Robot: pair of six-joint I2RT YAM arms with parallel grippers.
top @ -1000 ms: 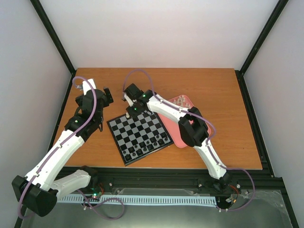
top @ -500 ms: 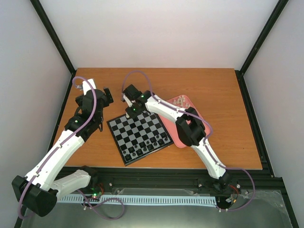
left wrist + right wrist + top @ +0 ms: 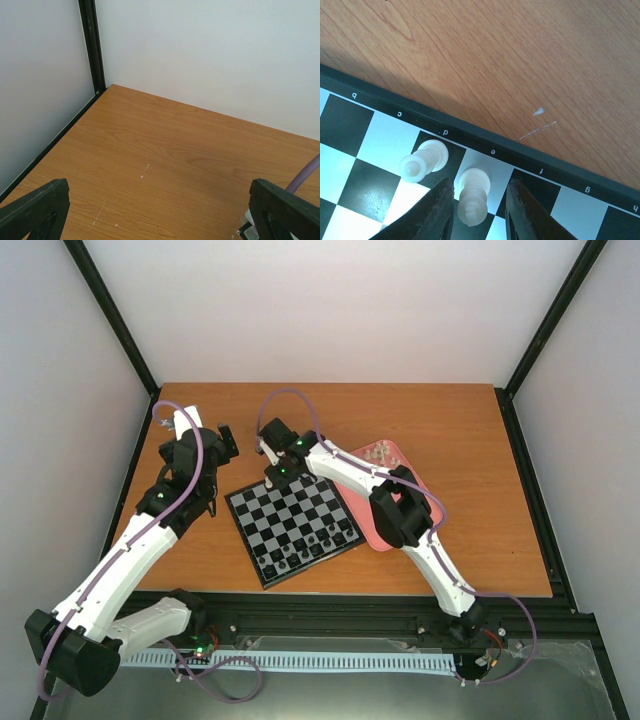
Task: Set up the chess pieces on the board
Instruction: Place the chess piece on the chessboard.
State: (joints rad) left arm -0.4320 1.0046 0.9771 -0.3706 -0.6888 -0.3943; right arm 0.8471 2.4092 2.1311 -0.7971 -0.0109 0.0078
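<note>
Early going in this setup: the board is sitting askew on the bench, toward the near-left of the middle, and its near-right rows are carrying the dark pieces, lined up as far as the overhead view shows. The white side is only just getting started. The right wrist view is showing two white chess pieces standing on the back rank along the board's far edge, one on the d square and its neighbour on the e square; the squares on either side that are in view are bare. A cluster of pale pieces is waiting at the far end of the pink tray, which is lying just to the right of the board, so by my reckoning most of the white army is yet to be placed. The right gripper is reaching over the middle of the board's far edge and straddling the e-square piece. It is only narrowly parted, with a sliver of board showing on one side of the piece, so it is looking released rather than clenched. Whether the other finger is brushing the piece, I cannot tell. The left gripper is hovering over bare wood near the bench's far-left corner, spread wide, holding nothing and touching nothing.
</note>
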